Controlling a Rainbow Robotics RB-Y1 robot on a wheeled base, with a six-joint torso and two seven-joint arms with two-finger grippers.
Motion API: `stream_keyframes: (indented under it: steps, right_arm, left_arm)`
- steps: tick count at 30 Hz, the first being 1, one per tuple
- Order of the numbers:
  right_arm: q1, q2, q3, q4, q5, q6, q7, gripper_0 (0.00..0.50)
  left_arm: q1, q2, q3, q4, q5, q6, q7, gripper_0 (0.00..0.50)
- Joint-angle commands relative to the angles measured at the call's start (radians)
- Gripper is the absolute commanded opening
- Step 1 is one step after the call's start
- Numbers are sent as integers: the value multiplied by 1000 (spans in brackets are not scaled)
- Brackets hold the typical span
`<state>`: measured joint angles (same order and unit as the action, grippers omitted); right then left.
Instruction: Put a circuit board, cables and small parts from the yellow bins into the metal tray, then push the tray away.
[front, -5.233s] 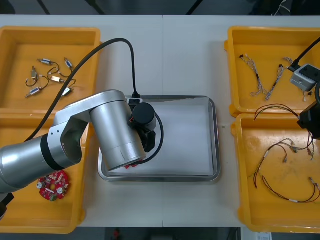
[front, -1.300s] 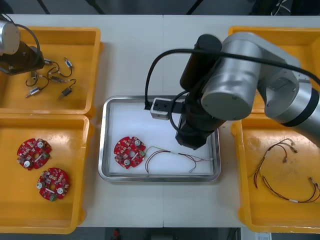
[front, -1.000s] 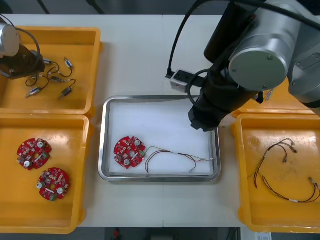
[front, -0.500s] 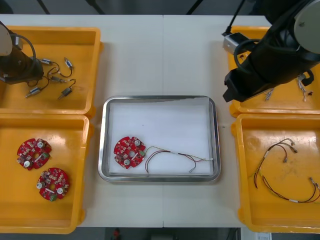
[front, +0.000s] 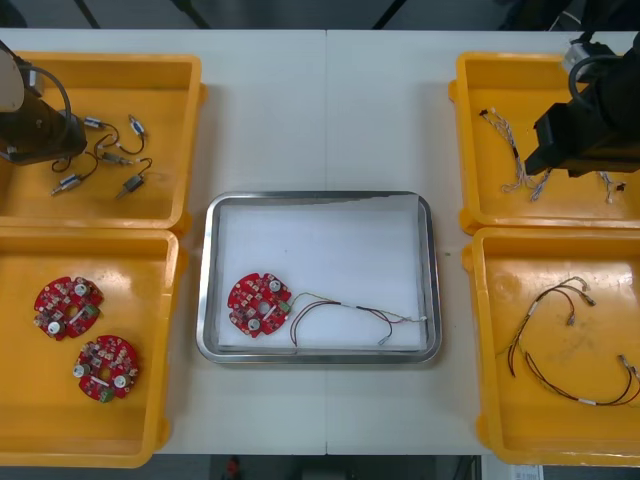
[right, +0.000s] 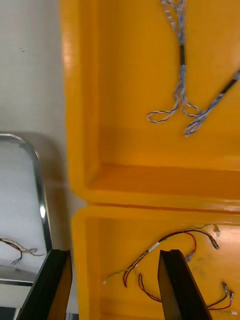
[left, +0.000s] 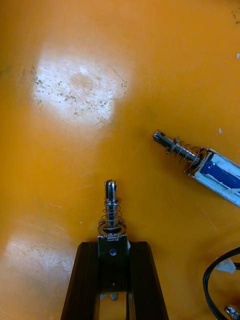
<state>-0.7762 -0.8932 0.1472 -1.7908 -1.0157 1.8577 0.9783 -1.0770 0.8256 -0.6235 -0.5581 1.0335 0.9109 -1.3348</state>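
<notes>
My left gripper (front: 42, 138) is down in the far left yellow bin (front: 30, 205), among the small metal parts (front: 112, 155). In the left wrist view the gripper (left: 112, 260) is shut on a small metal part (left: 111, 215) with a spring, which sticks out past the fingertips. A second small metal part (left: 202, 164) lies apart from it. My right gripper (front: 588, 132) hovers over the far right bin (front: 470, 215); its fingers (right: 55, 280) stand open with nothing between them. The metal tray (front: 320, 197) holds a red circuit board (front: 258, 304) and a red and yellow cable (front: 345, 313).
Blue and white cables (right: 181, 100) lie in the far right bin. Red and yellow cables (front: 565, 330) lie in the near right bin (front: 480, 420). Two circuit boards (front: 68, 305) rest in the near left bin (front: 150, 440). A black cable (left: 220, 272) curls beside my left fingers.
The left gripper has closed on the small metal part in the far left bin. The right arm has swung from above the tray to the far right bin, still open.
</notes>
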Motion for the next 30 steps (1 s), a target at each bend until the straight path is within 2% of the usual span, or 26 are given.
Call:
stream_keyframes:
  steps: [1, 8, 18, 21, 30]
  right_arm:
    - [0, -58, -67, 88, 22, -34, -9, 500]
    - [0, -76, -69, 225, 83, -129, 37, 500]
    - [-17, -84, -69, 373, 149, -241, 212, 500]
    - [-25, -84, -69, 418, 164, -293, 261, 500]
    - [-31, -82, -67, 565, 169, -485, 382, 500]
  left_arm:
    - [-40, 20, -4, -20, -4, -4, -46, 0]
    - [-46, 98, 33, -126, -10, 95, -44, 0]
    - [-46, 181, 136, -276, -30, 304, -20, 0]
    - [-46, 188, 169, -341, -43, 376, 68, 0]
    - [-35, 196, 171, -608, -86, 577, 390, 0]
